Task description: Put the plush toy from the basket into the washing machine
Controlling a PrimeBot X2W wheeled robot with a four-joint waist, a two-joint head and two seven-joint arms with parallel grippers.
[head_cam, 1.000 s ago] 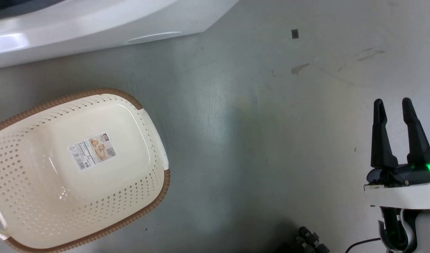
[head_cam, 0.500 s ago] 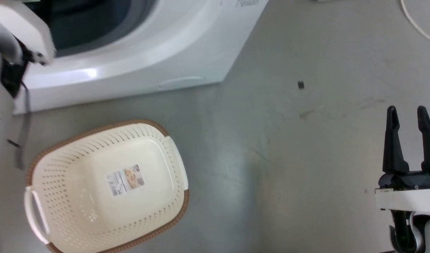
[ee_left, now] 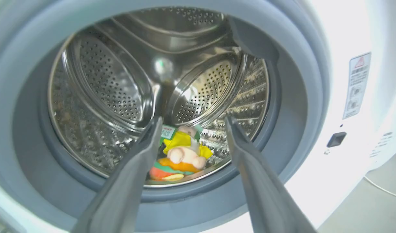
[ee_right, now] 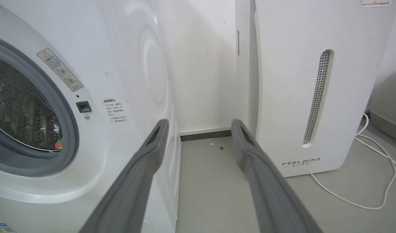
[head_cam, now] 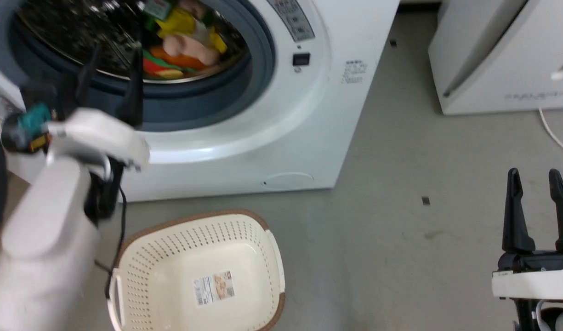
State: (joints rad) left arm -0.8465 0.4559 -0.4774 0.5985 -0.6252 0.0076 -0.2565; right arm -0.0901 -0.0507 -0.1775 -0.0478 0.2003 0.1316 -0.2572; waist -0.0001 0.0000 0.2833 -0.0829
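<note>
Peach-pink plush toy (ee_left: 182,154) lies inside the washing machine (head_cam: 309,115), on the lower part of the perforated steel drum (ee_left: 113,81), just behind the grey gasket (ee_left: 301,97). Its yellow bits face up, the red-orange-green burger base sits under it, and a green-white hang tag is at its upper left in the left wrist view. The porthole is open. Left gripper (ee_left: 194,119) is held in front of the porthole with its fingers spread wide. The toy shows in the gap between them, farther in and apart from both fingertips. The head view is motion-blurred around this arm, whose pale forearm rises from the lower left. Right gripper (head_cam: 534,174) sits at the lower right over the grey floor (head_cam: 400,151), well away from the machine, fingers parted with only air between them. The right wrist view looks along them at the gap between the washer and a white appliance marked FEELBIRD (ee_right: 282,97), with a white cable (ee_right: 379,181) looping on the floor beside it. Cream perforated basket (head_cam: 139,276) stands upright on the floor just in front of the washer, below the porthole, with a paper label (head_cam: 213,287) on its inner bottom.
</note>
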